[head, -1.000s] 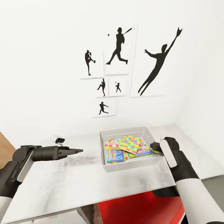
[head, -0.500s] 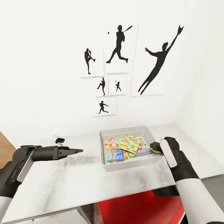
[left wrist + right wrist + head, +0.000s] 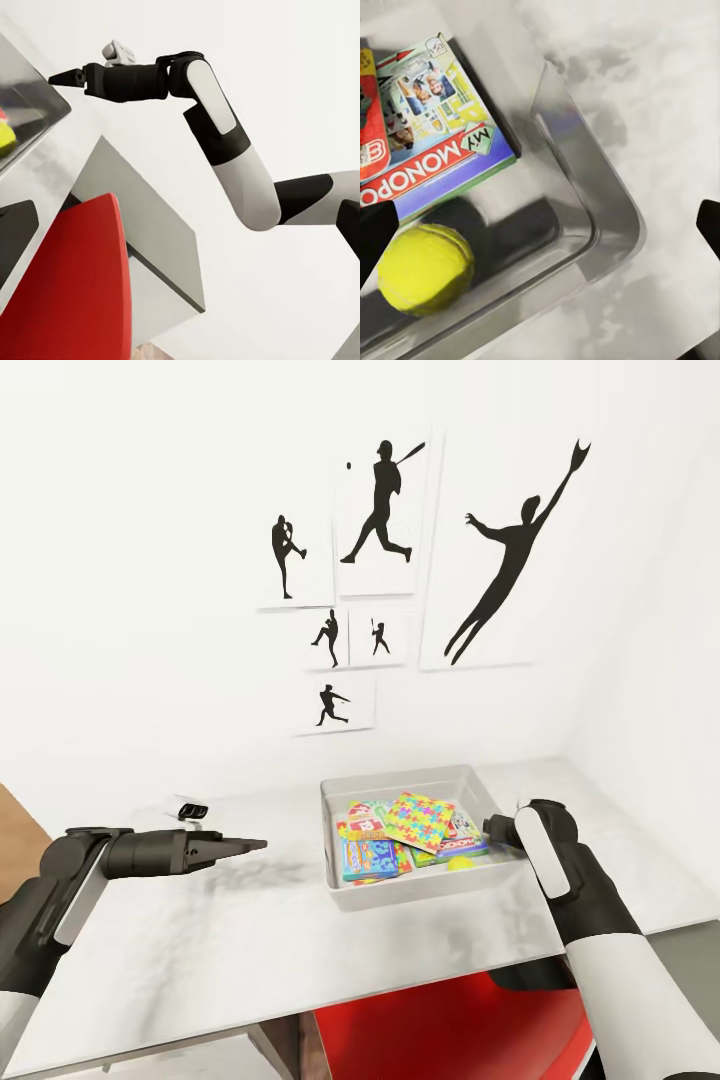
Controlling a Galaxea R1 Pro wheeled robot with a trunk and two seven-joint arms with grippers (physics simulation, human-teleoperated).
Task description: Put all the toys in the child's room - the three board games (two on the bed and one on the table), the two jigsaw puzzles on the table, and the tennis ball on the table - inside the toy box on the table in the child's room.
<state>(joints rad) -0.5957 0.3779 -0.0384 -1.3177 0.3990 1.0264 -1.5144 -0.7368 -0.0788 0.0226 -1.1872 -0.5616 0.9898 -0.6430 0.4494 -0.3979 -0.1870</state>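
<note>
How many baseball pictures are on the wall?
6, all black silhouettes: a pitcher, a batter, a big leaping catcher, two little players beneath, and one runner lowest.

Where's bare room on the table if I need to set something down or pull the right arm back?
The table is bare across its front, between the left end effector and the toy box, and also to the right of the box, beyond the right arm. It is crowded inside the box: games, a puzzle and the ball in its near right corner, beside the right end effector.
</note>
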